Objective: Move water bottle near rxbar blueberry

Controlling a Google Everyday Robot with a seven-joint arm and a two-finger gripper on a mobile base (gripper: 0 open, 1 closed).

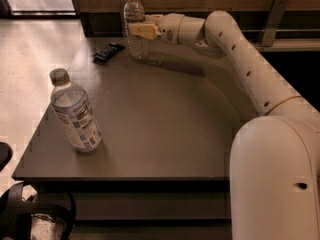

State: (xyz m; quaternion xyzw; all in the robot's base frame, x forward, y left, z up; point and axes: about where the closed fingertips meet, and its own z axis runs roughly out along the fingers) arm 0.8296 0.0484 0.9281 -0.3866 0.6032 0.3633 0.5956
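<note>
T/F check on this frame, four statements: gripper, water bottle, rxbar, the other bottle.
1. The gripper is at the far edge of the table, fingers closed around the water bottle. True.
2. The water bottle stands upright. True.
3. In the camera view, the rxbar blueberry lies right of the water bottle. False: it lies to its left, flat on the table.
4. The grey-capped bottle lies on its side. False: it stands upright near the front left corner.

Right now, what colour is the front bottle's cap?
Grey cap on the front bottle, camera view. The pincer holds the far water bottle.
</note>
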